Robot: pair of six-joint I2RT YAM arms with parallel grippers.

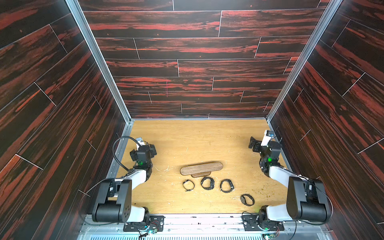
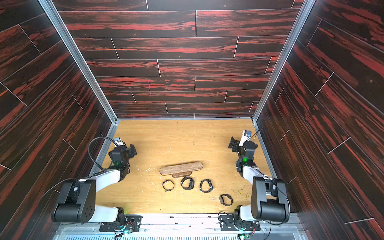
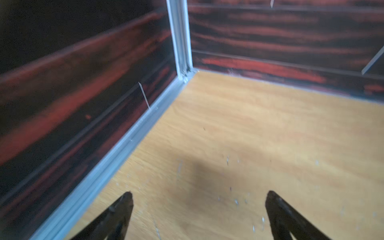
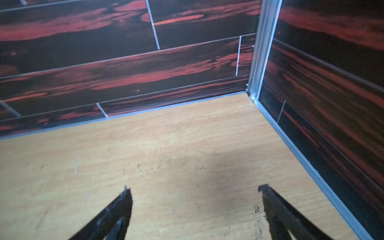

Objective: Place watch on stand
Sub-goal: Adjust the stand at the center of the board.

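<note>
The stand (image 1: 201, 168) (image 2: 180, 168), a long dark wooden bar on a small oval base, sits mid-table in both top views. Several black watches lie in front of it: one on the left (image 1: 188, 185), one in the middle (image 1: 207, 182), one on the right (image 1: 227, 185), and one (image 1: 247, 200) farther to the front right. My left gripper (image 1: 152, 148) (image 3: 199, 195) hovers by the left wall, open and empty. Near the right wall, my right gripper (image 1: 252, 143) (image 4: 194, 190) also stands open over bare wood. Neither wrist view shows a watch or the stand.
The light wooden table (image 1: 197, 141) is boxed in by dark red-streaked walls on three sides, with metal rails (image 3: 133, 137) (image 4: 301, 158) along the floor edges. Both arm bases (image 1: 143, 224) (image 1: 264, 223) sit at the front edge.
</note>
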